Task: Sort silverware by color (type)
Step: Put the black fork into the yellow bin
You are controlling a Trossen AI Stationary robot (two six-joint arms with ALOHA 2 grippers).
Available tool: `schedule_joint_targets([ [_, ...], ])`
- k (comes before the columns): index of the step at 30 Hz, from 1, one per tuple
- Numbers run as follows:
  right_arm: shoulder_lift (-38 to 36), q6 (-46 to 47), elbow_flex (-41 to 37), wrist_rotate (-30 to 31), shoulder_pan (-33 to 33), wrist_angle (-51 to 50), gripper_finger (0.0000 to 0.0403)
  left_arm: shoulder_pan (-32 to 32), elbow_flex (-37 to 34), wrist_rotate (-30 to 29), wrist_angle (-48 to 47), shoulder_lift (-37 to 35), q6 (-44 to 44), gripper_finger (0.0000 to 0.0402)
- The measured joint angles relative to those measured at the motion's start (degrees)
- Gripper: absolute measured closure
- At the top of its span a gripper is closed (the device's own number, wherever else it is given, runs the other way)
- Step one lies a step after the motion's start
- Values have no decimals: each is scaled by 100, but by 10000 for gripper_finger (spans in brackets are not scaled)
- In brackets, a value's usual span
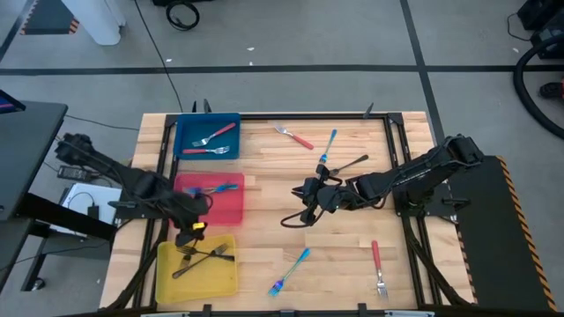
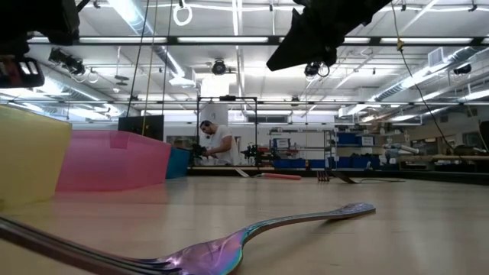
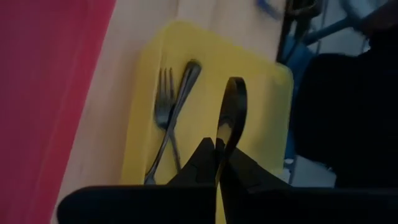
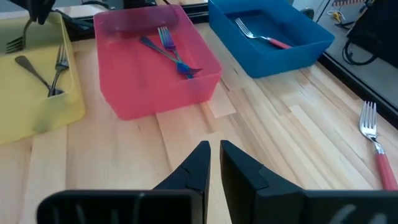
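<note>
A dark grey metal fork is being held pinched in the closed left gripper above the flat yellow tray. Next, release there seems called for. The right gripper, slightly parted and empty, is being held mid-table.

The tabletop is pale wood planks edged by a black frame. At the left of the high view a blue tray holds red-handled forks, a translucent red tray holds blue-handled utensils, and a yellow tray holds dark grey forks. A red-handled fork lies lower right, a blue-handled one lower centre. Both arms are black.
</note>
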Motion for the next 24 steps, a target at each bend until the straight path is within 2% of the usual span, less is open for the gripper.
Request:
schedule_joint_targets([
  [9, 0, 2, 0, 0, 0, -157, 358, -418, 0, -128, 18, 817, -46, 391],
  [15, 0, 2, 0, 31, -20, -189, 357, -701, 0, -111, 434, 1417, -42, 389],
  [24, 0, 181, 0, 46, -67, -192, 357, -911, 0, -117, 1258, 1957, -35, 384],
])
